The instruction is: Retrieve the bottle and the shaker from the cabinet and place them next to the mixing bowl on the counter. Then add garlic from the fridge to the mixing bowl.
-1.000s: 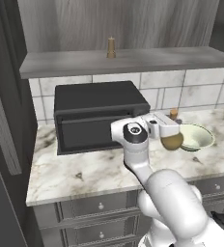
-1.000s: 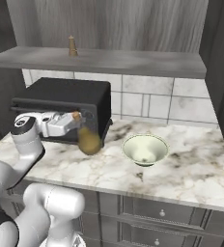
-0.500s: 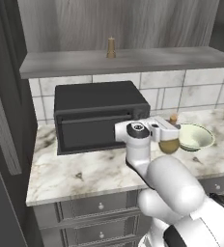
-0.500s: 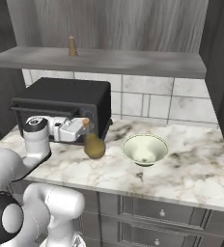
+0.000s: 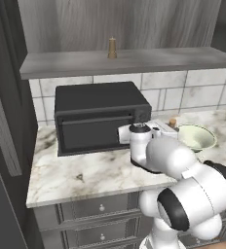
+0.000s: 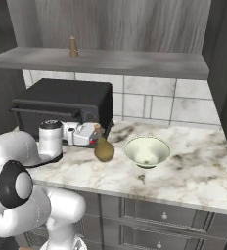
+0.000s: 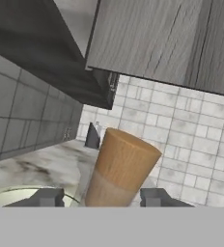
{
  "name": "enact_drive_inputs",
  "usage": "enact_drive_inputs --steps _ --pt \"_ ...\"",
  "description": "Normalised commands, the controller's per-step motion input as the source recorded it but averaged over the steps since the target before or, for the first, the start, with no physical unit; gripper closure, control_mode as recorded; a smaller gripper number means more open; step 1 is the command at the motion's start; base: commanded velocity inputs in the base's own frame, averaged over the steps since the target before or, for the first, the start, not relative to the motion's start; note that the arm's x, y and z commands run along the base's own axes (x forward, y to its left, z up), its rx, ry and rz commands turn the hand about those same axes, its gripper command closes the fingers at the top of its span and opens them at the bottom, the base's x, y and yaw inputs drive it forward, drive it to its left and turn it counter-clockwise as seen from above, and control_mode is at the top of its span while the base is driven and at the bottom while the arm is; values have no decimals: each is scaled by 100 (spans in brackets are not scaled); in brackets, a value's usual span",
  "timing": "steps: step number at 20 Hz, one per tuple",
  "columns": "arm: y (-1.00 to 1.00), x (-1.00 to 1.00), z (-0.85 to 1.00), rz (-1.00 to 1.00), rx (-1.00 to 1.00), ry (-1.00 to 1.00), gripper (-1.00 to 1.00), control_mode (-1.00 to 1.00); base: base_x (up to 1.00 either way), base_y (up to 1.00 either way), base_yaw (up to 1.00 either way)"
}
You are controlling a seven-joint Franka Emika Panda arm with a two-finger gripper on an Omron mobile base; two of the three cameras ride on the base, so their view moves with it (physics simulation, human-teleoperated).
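My gripper (image 6: 97,140) is shut on the bottle (image 6: 104,149), a tan pear-shaped flask with a brown cork top (image 5: 172,122). It hangs low over the marble counter, just left of the mixing bowl (image 6: 147,150); I cannot tell whether its base touches the stone. In the hand view the bottle (image 7: 122,168) rises between my fingertips (image 7: 46,197), with the gripper (image 7: 102,198) closed around its neck and the bowl's rim (image 7: 15,194) at lower left. The pale green bowl (image 5: 197,137) sits right of my hand (image 5: 164,129). The small tan shaker (image 5: 112,48) stands upright on the open shelf (image 6: 73,46).
A black toaster oven (image 5: 100,116) (image 6: 66,100) sits against the tiled wall, left of the bottle. The grey shelf (image 5: 134,62) overhangs the counter. A dark tall unit (image 5: 3,146) closes the left side. Bare marble counter (image 6: 198,156) stretches right of the bowl.
The arm has carried the bottle rightward and a little lower, closer to the bowl. Bowl and shaker have not moved.
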Motion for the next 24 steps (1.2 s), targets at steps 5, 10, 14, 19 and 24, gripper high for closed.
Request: enact_drive_inputs --steps 5,10,14,19,24 --pt "-4 46 -36 0 4 0 100 -100 0 0 0" --pt "-10 43 -37 0 3 0 100 -100 0 0 0" --pt "-10 42 -34 0 0 0 100 -100 0 0 0" --pt "-6 36 -39 0 0 0 100 -100 0 0 0" --pt "-4 37 -22 0 2 0 -100 -100 0 0 0"
